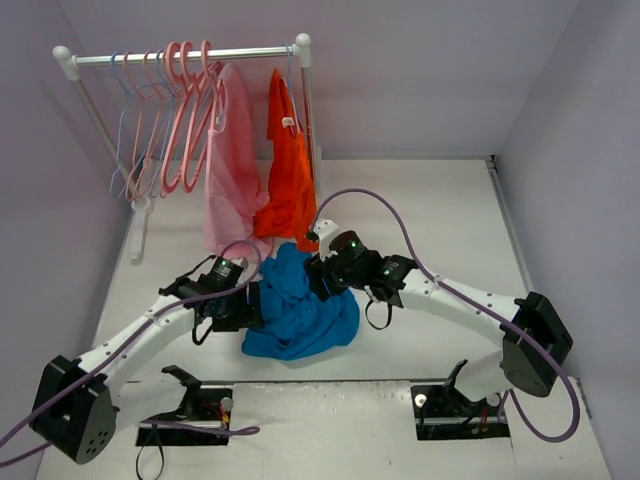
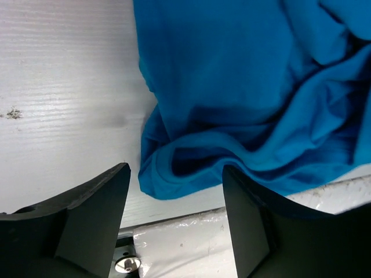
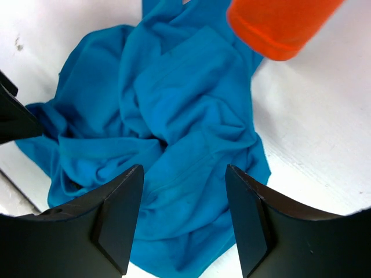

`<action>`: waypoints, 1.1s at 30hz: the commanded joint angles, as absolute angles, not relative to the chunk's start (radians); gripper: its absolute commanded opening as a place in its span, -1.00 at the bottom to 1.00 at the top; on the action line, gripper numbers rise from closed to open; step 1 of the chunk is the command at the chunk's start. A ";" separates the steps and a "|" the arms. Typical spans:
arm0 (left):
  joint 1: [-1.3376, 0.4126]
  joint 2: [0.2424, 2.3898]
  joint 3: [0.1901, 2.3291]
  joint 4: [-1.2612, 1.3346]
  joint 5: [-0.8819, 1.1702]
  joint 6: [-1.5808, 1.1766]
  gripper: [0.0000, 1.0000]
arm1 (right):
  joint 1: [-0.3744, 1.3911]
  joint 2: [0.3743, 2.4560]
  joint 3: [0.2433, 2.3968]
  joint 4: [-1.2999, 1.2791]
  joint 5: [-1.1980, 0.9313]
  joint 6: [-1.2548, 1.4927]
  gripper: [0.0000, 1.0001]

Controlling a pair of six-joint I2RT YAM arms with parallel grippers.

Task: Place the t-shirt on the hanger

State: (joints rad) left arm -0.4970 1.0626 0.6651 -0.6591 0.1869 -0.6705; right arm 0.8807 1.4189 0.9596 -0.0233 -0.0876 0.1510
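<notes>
The bright blue t-shirt (image 1: 300,310) lies crumpled in a heap on the white table between my two arms. My left gripper (image 1: 256,306) is open and empty at the heap's left edge; in the left wrist view (image 2: 175,176) a folded hem of the t-shirt (image 2: 243,87) lies just ahead of the jaws. My right gripper (image 1: 326,276) is open and empty over the heap's upper right; in its wrist view (image 3: 184,174) the t-shirt (image 3: 174,104) fills the space below the jaws. The pale blue hanger (image 1: 127,150) hangs at the left end of the rack.
A white clothes rack (image 1: 190,55) stands at the back left with several pink hangers (image 1: 185,110), a pale pink garment (image 1: 232,170) and an orange garment (image 1: 290,170), whose lower end shows in the right wrist view (image 3: 278,23). Grey walls enclose the table.
</notes>
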 commanded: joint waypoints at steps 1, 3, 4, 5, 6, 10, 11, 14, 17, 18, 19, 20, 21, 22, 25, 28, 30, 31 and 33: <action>-0.505 1.114 0.662 -0.598 0.155 -0.720 0.15 | 0.899 1.399 0.983 0.044 -0.020 0.176 0.11; -0.508 1.129 0.652 -0.577 0.155 -0.727 0.05 | 0.904 1.399 0.974 0.046 -0.012 0.183 0.11; -0.508 1.132 0.650 -0.573 0.150 -0.732 0.03 | 0.905 1.397 0.974 0.048 -0.012 0.186 0.11; -0.509 1.134 0.646 -0.561 0.146 -0.738 0.02 | 0.910 1.394 0.971 0.049 -0.014 0.189 0.11; -0.509 1.138 0.639 -0.548 0.147 -0.739 0.01 | 0.912 1.392 0.968 0.049 -0.013 0.193 0.11; -0.510 1.147 0.633 -0.539 0.166 -0.750 -0.14 | 0.925 1.382 0.961 0.049 -0.010 0.200 0.11; -0.512 1.147 0.633 -0.540 0.171 -0.751 -0.19 | 0.928 1.380 0.958 0.048 -0.008 0.201 0.12; -0.518 1.128 0.623 -0.541 0.177 -0.762 -0.28 | 0.941 1.378 0.949 0.047 -0.008 0.208 0.14; -0.523 1.104 0.618 -0.542 0.186 -0.768 -0.43 | 0.960 1.376 0.940 0.047 -0.003 0.213 0.21; -0.525 1.097 0.615 -0.543 0.189 -0.769 -0.54 | 0.971 1.375 0.937 0.048 -0.003 0.213 0.25; -0.525 1.093 0.614 -0.542 0.189 -0.769 -0.62 | 0.979 1.376 0.936 0.047 -0.003 0.213 0.26; -0.525 1.089 0.611 -0.543 0.190 -0.770 -0.72 | 0.986 1.378 0.934 0.046 -0.003 0.213 0.31; -0.526 1.085 0.609 -0.543 0.191 -0.770 -0.85 | 0.994 1.380 0.933 0.042 0.005 0.213 0.34; -0.526 1.081 0.607 -0.543 0.192 -0.772 -1.00 | 1.008 1.383 0.934 0.035 0.033 0.219 0.36; -0.526 1.068 0.608 -0.545 0.194 -0.773 -1.00 | 1.034 1.383 0.927 0.031 0.072 0.232 0.36; -0.526 1.046 0.611 -0.546 0.191 -0.775 -1.00 | 1.057 1.401 0.932 0.026 0.106 0.230 0.35; -0.526 1.034 0.616 -0.554 0.181 -0.775 -1.00 | 1.080 1.423 0.946 0.014 0.132 0.229 0.33; -0.526 1.031 0.617 -0.560 0.178 -0.775 -1.00 | 1.086 1.436 0.955 0.009 0.139 0.228 0.31; -0.526 1.027 0.618 -0.566 0.173 -0.773 -1.00 | 1.112 1.452 0.963 0.003 0.159 0.230 0.23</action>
State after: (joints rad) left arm -0.5220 1.0499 0.5987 -0.5732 0.1846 -0.7631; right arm 1.0756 1.4256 0.9236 -0.0076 0.0800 0.2140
